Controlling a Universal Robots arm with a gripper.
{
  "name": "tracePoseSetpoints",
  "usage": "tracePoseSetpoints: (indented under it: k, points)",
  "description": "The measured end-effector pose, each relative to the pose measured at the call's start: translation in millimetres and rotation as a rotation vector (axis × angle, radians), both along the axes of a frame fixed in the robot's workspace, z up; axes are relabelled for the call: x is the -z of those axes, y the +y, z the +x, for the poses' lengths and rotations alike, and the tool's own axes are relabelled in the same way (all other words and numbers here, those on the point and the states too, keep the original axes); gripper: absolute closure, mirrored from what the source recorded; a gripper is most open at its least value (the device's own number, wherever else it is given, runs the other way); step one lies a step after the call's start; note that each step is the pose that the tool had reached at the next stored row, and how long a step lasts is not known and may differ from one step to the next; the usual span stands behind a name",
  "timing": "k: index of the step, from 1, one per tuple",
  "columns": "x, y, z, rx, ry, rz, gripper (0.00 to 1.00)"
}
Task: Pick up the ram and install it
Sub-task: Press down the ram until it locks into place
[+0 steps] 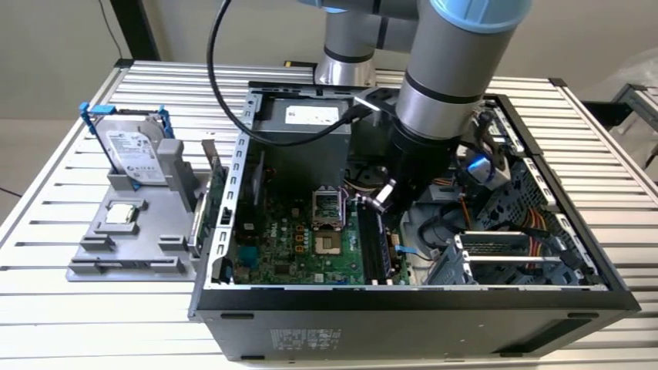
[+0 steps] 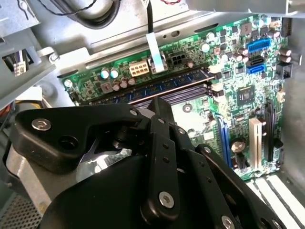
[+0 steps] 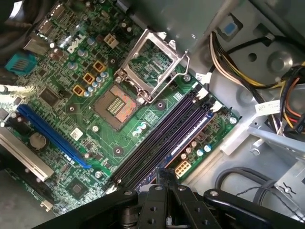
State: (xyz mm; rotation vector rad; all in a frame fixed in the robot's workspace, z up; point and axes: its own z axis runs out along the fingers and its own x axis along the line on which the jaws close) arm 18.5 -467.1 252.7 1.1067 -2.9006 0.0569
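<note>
Hovering low over the motherboard's memory slots (image 3: 157,143) — gripper (image 3: 167,172) pinched narrow, clasping nothing visible — tip just beside the ram (image 3: 193,136), seated upright in the outermost slot.

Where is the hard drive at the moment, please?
In the exterior view, the hard drive stands upright in the grey holder at the exterior view's left, outside the computer case, beside the square processor chip.
</note>
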Motion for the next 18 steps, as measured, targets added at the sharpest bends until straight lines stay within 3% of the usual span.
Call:
tracePoseSetpoints:
  k: [18]
  points:
    - [0.4,1.9,-1.0,-0.209,0.0000,0.0000,1.00]
